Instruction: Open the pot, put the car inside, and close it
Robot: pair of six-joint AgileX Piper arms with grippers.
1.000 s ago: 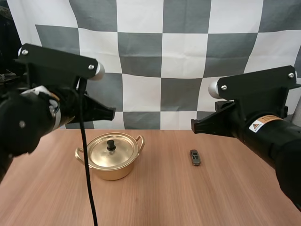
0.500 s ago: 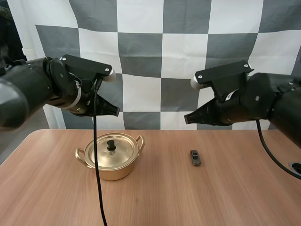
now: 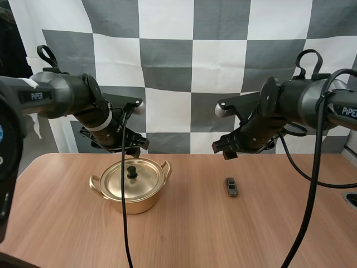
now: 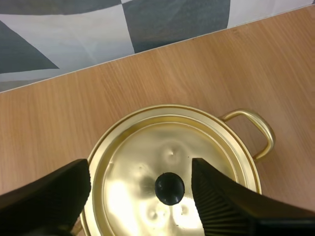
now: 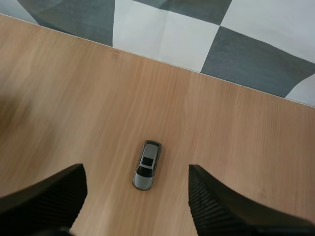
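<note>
Right hand (image 3: 224,149) lower, above car (image 3: 231,186)

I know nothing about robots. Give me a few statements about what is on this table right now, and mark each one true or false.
1. The lid sits on the pot. True.
2. The car is inside the pot. False: it lies on the table, well apart from the pot.
3. The left jaws stand open above the lid's knob. True.
4. The right jaws are clamped on the car. False: they are open above it and do not touch it.
</note>
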